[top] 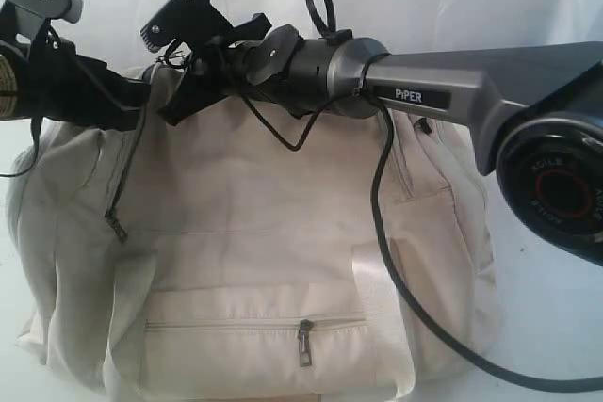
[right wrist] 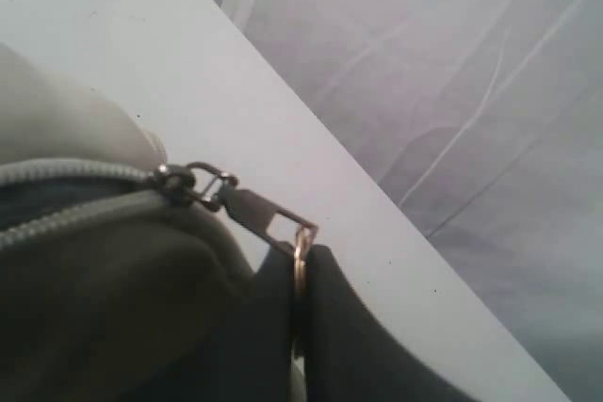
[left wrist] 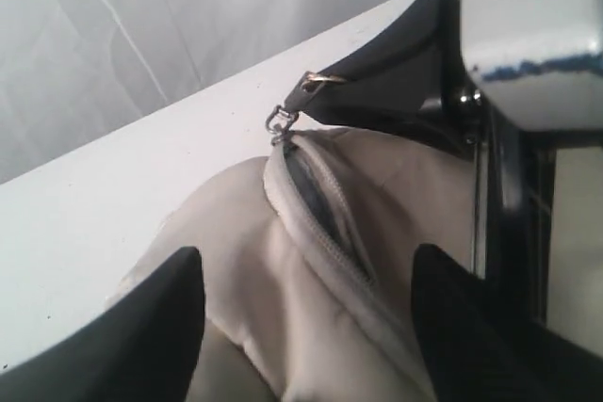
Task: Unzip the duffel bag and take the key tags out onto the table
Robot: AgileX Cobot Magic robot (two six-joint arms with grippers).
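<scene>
- Exterior view is showing the desk (top: 556,327), broad and white, carrying the whole job.
- Duffel bag (top: 254,223) is sitting upright in the middle of the desk and filling most of the frame. Its front pocket zip (top: 301,341) is facing the camera and lying shut.
- Right arm (top: 452,91) is reaching across the top of the bag toward the left of that view, probably because the top zip runs out to that end.
- Left end effector (left wrist: 306,298) is hovering released, jaws standing wide on either side of the bag's top seam. I cannot make out contact with the fabric. My guess is that it is placed to brace the cloth, or to go in once the mouth is wide enough.
- Right end effector (right wrist: 301,280) is clenching the pull tab (right wrist: 259,214) by its ring. The tab is stretching out straight from the slider (right wrist: 184,181), which suggests the line is under tension.
- Top zip (left wrist: 316,200) is gaping in a narrow dark slit behind the slider, with grey lining showing inside. The slider is sitting near the bag's end by the desk edge, so the unzipping looks well along.
- Key tags are not showing in any view. They are not on the desk where I can see it, so I am judging they are inside the bag.
- Risk: the slit is looking too tight for wide-open jaws, so the mouth may need spreading first.
</scene>
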